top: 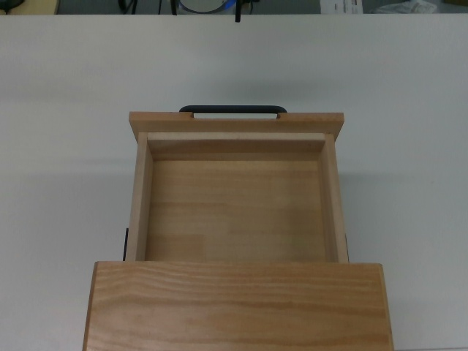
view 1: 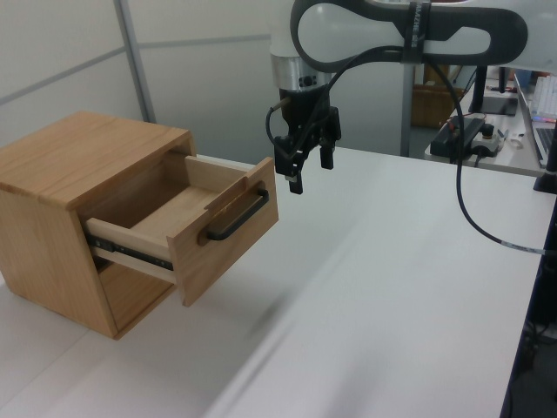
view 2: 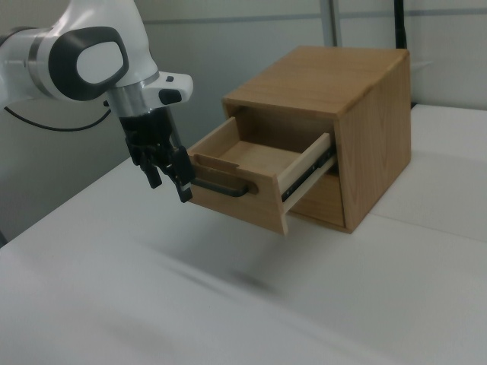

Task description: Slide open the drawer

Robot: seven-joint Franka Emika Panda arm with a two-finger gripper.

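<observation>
In the top view the hand (top: 238,16) is almost wholly cut off by the upper edge; only two dark fingertips show. The cabinet (top: 238,306) is cropped by the lower edge, and its top slab hides the rear of the drawer (top: 234,208). In the left view the arm (view 1: 409,30) runs out past the top and right edges. In the right view the hand covers one end of the black handle (view 2: 228,188), and the arm leaves at the right view's left edge.
</observation>
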